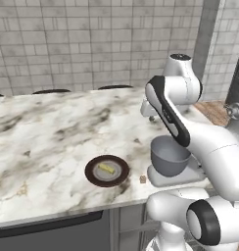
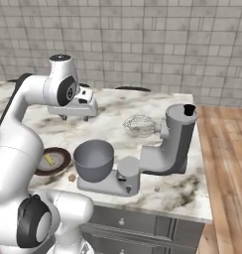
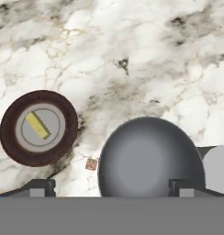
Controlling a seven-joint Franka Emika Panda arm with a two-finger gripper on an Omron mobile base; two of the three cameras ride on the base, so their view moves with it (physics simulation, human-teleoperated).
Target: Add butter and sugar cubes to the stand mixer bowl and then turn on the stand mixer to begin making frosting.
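Fingers (image 3: 112, 187) of mine stand spread wide with nothing between them, high above the marble worktop (image 1: 48, 132) and looking straight down on it. In the hand view the two dark tips sit at the bottom edge, one toward the plate side, the other over the near rim of the stand mixer bowl (image 3: 148, 158).

The butter (image 3: 37, 125), a small pale-yellow stick, lies flat on the grey centre of the dark-brown plate (image 3: 13, 137), well off to the side of my fingers and far below them. The sugar cube (image 3: 91, 164) rests on the bare worktop in the gap between plate and bowl, apart from both. The bowl sits on the base of the stand mixer (image 2: 175, 144), and I see nothing in it.

My worry is the descent: the butter lies at a slant to my finger line, so unless I turn the hand I may clip its ends or skid it across the plate. The plate rim could also catch a fingertip. The cube is tiny, and a slightly off-centre close would likely flick it away.
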